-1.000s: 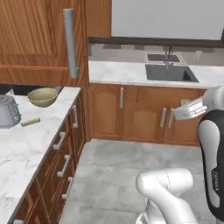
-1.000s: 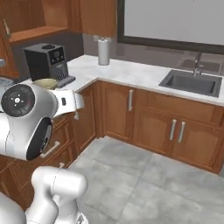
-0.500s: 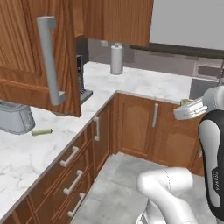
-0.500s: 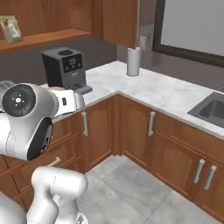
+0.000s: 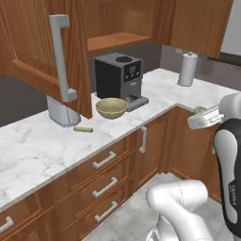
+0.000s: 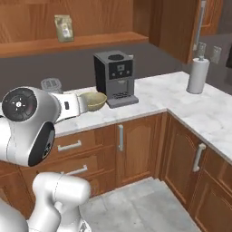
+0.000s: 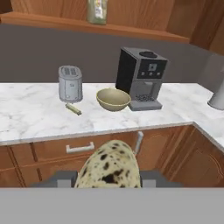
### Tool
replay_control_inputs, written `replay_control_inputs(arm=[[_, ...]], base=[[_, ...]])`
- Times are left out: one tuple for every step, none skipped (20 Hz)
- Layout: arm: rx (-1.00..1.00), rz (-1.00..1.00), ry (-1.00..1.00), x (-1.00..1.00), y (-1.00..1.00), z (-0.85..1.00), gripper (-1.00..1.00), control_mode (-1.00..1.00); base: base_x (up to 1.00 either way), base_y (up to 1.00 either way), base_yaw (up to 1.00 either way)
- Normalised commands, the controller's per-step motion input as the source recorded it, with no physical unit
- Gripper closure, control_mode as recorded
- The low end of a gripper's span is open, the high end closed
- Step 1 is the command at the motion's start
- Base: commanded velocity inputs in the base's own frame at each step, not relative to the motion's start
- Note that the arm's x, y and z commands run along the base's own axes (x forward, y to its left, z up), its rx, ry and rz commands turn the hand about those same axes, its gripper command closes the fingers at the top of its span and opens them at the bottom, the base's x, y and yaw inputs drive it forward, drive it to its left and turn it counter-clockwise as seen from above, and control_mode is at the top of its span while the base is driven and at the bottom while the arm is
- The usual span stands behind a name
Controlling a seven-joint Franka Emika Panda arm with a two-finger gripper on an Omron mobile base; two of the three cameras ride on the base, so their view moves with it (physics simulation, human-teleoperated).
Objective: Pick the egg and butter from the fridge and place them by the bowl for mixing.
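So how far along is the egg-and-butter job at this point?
Roughly half done, it seems. The butter already lies on the counter between the toaster and the bowl, a little apart from the bowl. In hand: the speckled egg sits close up at the gripper, apparently held in its jaws, facing the counter. Left: carry the egg over and set it by the bowl.

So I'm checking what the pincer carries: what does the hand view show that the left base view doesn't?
Hand view alone: a speckled egg close up at the pincer, and a packet on the shelf.
Left base view alone: the open cabinet door with its long handle, and a paper towel roll.
Both: the bowl, coffee machine, toaster and butter on the marble counter.
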Motion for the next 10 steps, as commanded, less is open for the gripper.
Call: replay_control_inputs(arm=[[0.0,0.0,0.0,0.0,0.0,0.0,1.0,1.0],[0.0,0.0,0.0,0.0,0.0,0.0,1.0,1.0],[0.0,0.0,0.0,0.0,0.0,0.0,1.0,1.0],[0.0,0.0,0.0,0.0,0.0,0.0,1.0,1.0],[0.0,0.0,0.0,0.0,0.0,0.0,1.0,1.0],[0.0,0.0,0.0,0.0,0.0,0.0,1.0,1.0],[0.0,0.0,0.0,0.0,0.0,0.0,1.0,1.0],[0.0,0.0,0.0,0.0,0.0,0.0,1.0,1.0],[0.0,0.0,0.0,0.0,0.0,0.0,1.0,1.0],[0.0,0.0,0.0,0.0,0.0,0.0,1.0,1.0]], base=[[0.09,-0.38,0.67],[0.1,-0.32,0.69],[0.12,-0.32,0.69],[0.13,-0.35,0.67],[0.19,-0.36,0.66],[0.26,-0.41,0.63],[0.27,-0.48,0.6],[0.32,-0.65,0.53],[0.33,-0.78,0.48],[0.35,-0.88,0.44]])
